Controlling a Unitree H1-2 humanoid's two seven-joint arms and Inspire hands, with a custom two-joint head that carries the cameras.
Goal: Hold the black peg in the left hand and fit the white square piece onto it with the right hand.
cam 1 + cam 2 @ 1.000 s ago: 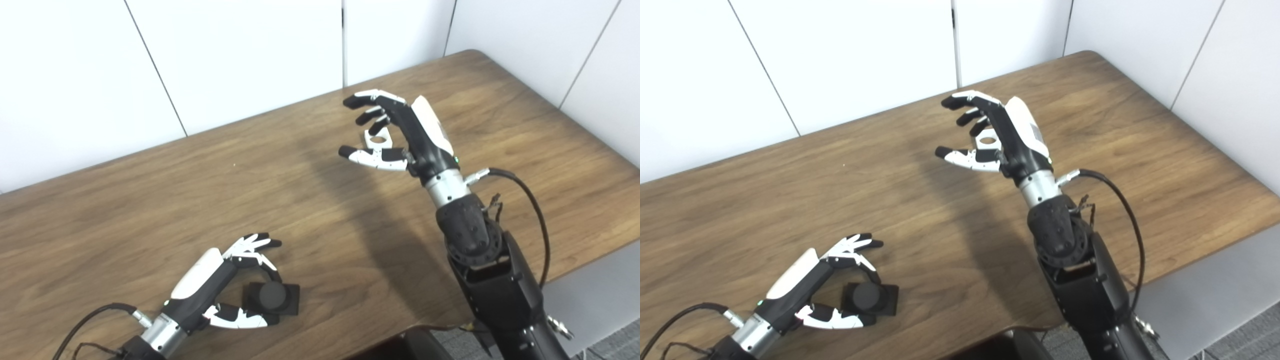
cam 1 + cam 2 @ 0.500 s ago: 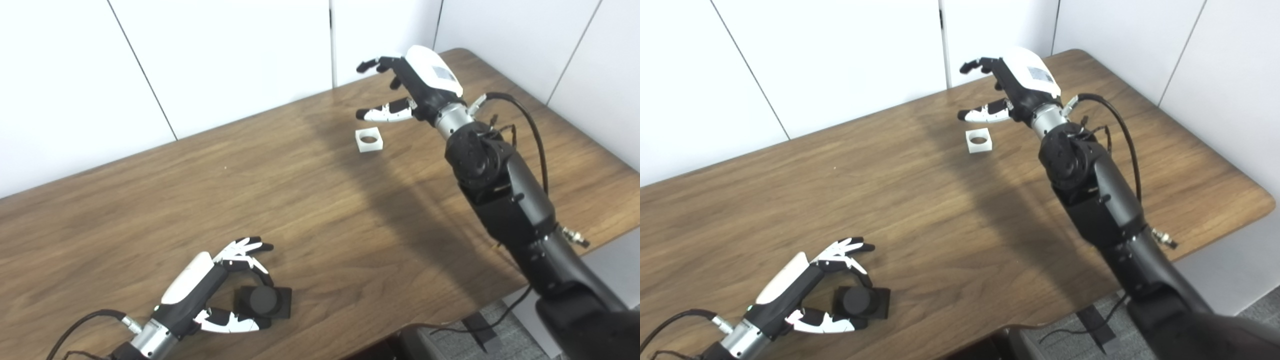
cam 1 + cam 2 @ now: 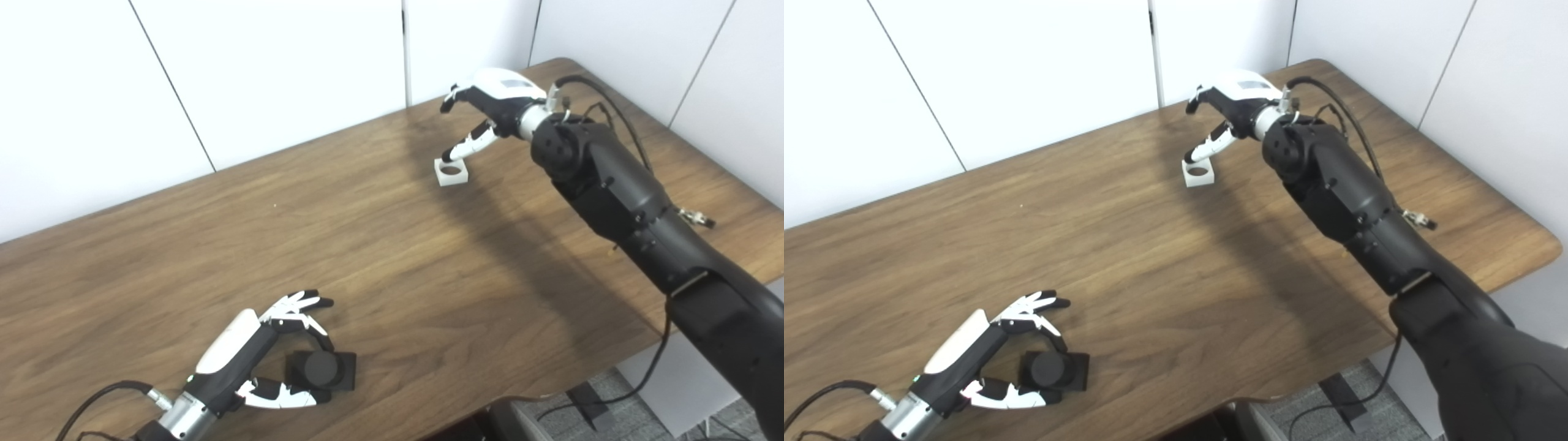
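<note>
Wood-grain brown table (image 3: 380,257): right hand (image 3: 490,110) hangs just above the small white square piece with a round hole (image 3: 451,172), far side, flat on the wood. Fingers spread, thumb tip almost on it, no grip yet. Advice: straddle opposite walls, keep the hole clear. Left hand (image 3: 257,349) lies near edge, fingers loosely cupped around the black round peg on its square base (image 3: 321,369); contact unclear.

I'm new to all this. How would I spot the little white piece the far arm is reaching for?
Look toward the far side of the brown wooden table, near the white wall. Just below the right hand lies the white square piece, flat on the wood. It is small and white with a round hole through it, unlike the black peg by the left hand.
</note>
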